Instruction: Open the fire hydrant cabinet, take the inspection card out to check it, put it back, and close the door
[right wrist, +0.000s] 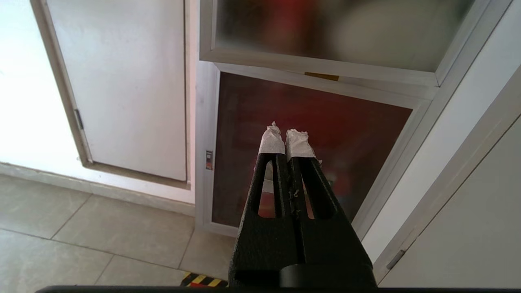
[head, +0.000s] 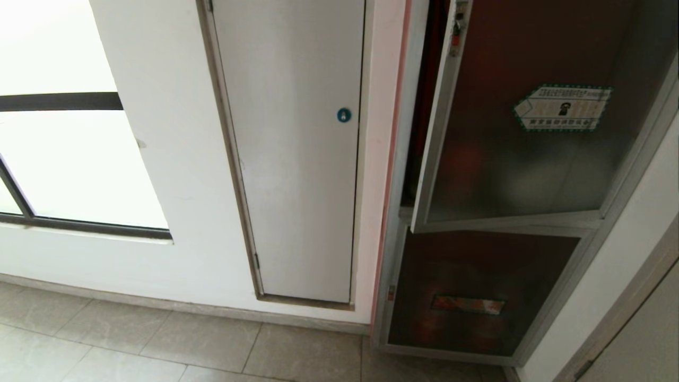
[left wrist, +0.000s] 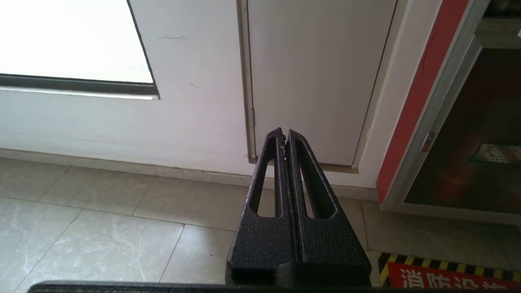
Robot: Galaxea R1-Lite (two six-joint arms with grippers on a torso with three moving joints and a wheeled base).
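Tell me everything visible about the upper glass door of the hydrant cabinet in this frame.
The dark tinted glass door in its brushed-silver frame stands slightly ajar, its latch edge swung out from the cabinet so a narrow strip of red interior shows beside it. A red-and-chrome latch sits near the top of that edge, and a green-bordered hexagonal sticker is on the glass. Its bottom rail hangs above the lower dark panel. Nothing touches it.

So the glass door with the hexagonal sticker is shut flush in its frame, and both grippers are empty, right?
Not quite. The door is ajar: the head view shows its latch edge swung out from the fire hydrant cabinet, leaving a dark gap. The rest holds: the left gripper and right gripper are shut on nothing.
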